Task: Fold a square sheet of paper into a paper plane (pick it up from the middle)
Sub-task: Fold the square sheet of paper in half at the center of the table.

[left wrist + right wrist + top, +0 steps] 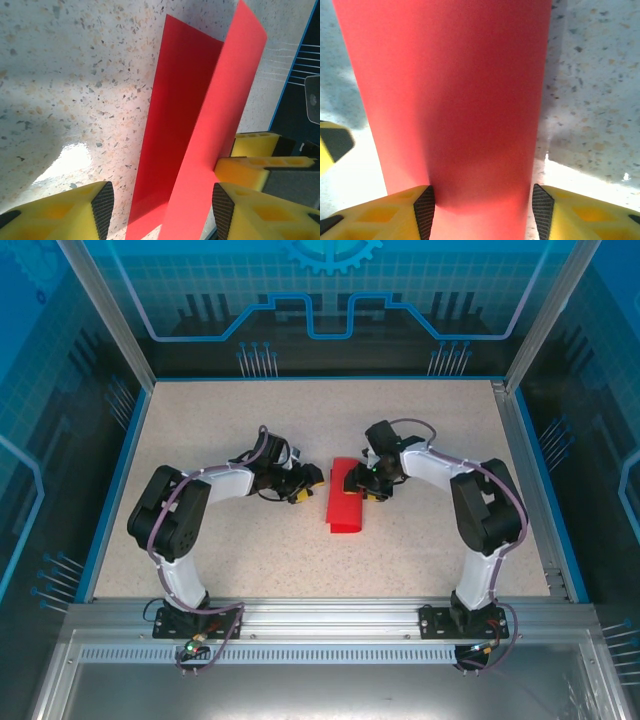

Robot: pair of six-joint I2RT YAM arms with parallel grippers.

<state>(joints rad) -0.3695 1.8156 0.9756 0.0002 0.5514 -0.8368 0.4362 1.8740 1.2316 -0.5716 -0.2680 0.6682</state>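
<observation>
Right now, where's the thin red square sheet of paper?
Top view: the thin red square sheet of paper lies partly folded at the centre of the speckled table, between the left gripper and the right gripper.

Red square sheet of paper (345, 506) half-folded; one flap raised.
</observation>
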